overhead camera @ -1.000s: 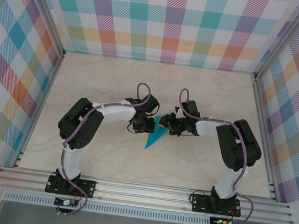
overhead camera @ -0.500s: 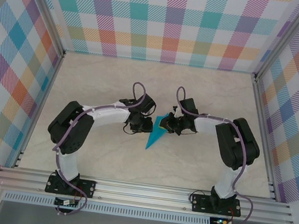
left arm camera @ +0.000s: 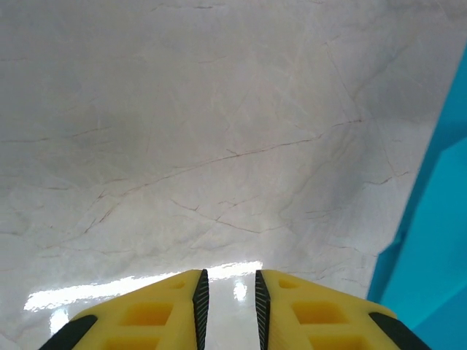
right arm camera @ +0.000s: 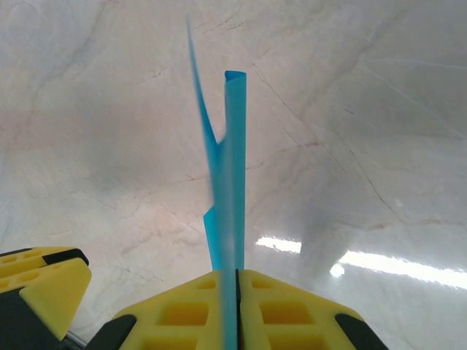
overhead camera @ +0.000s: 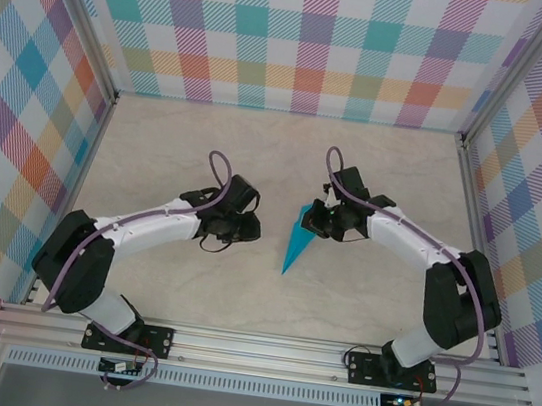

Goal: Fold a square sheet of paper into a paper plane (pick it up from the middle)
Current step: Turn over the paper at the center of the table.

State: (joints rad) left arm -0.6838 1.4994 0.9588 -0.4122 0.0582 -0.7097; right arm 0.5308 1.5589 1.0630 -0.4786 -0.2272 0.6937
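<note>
Paper plane (overhead camera: 295,244): teal dart, tip pointed toward near edge.
Right jaws: pressed together, pinched its wide end.
Left jaws: stood narrowly spread above surface (left arm camera: 219,146), near plane.

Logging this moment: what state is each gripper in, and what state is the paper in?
right gripper: shut, pinching the paper plane at its wide end.
left gripper: jaws slightly parted, nothing between them, off to the side of the paper.
paper plane: folded into a narrow dart, held edge-up, sharp tip pointing toward the near edge of the table.
</note>
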